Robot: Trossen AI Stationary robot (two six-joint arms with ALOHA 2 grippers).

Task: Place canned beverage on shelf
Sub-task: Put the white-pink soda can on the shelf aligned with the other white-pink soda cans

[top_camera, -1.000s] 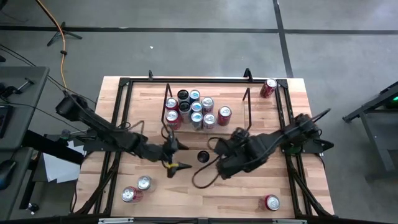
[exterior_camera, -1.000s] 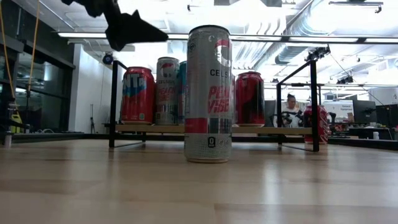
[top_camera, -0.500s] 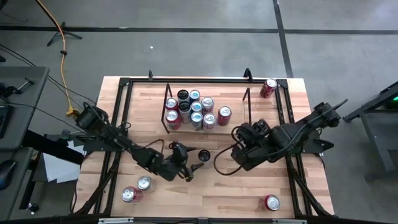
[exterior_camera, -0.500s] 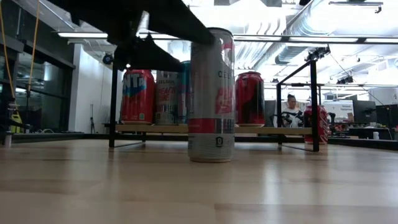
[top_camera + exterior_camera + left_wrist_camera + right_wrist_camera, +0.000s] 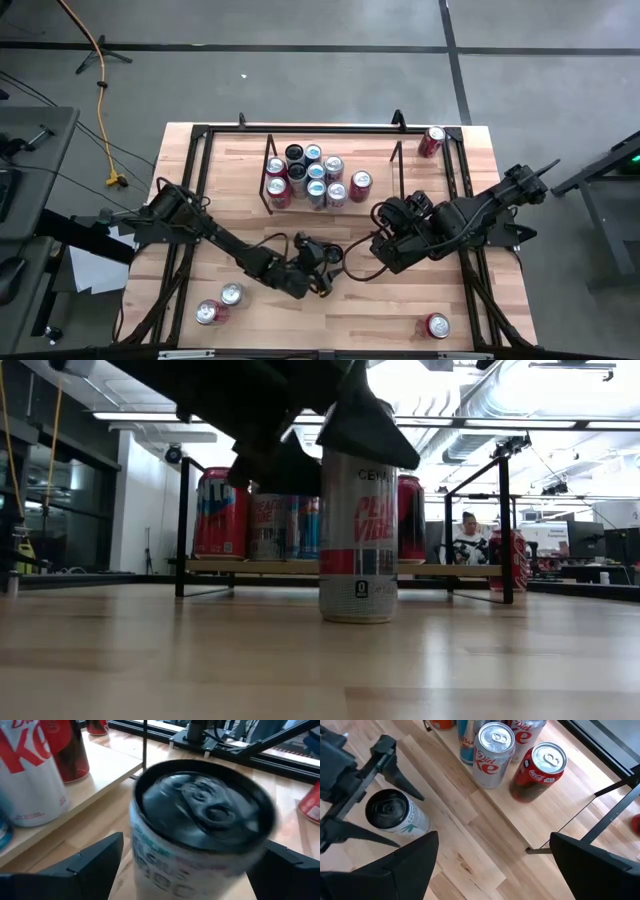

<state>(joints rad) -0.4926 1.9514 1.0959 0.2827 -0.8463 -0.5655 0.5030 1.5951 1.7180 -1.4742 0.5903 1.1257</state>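
Note:
A tall slim silver-and-red can with a black top (image 5: pixel 358 530) stands upright on the wooden table, near the middle (image 5: pixel 331 251). My left gripper (image 5: pixel 322 262) reaches in from the table's left. It is open, one finger on each side of the can's top (image 5: pixel 200 815). My right gripper (image 5: pixel 378 250) is open and empty, just right of the can. It looks down on the can (image 5: pixel 390 812) and on my left gripper's fingers. The shelf (image 5: pixel 398 165), a low black rod rack, stands at the far middle and carries several cans (image 5: pixel 312 175). My left gripper stands open around the can's upper part (image 5: pixel 150 845), coming level from the table's left. I cannot tell whether either finger (image 5: pixel 95 860) touches the can. The can stands upright with its base on the table.
Two loose cans (image 5: pixel 220 303) lie near the front left. One can (image 5: pixel 437 325) is at the front right and one (image 5: pixel 432 140) at the far right corner. A black rail frame (image 5: pixel 190 200) edges the table. A person (image 5: pixel 466 532) sits far back in the room.
My left gripper has gone toward the table's right and down to the can, and its open fingers now stand around the can's top. The can has slid a little toward the table's right and stays upright. My right gripper drew back toward the right, away from the can.

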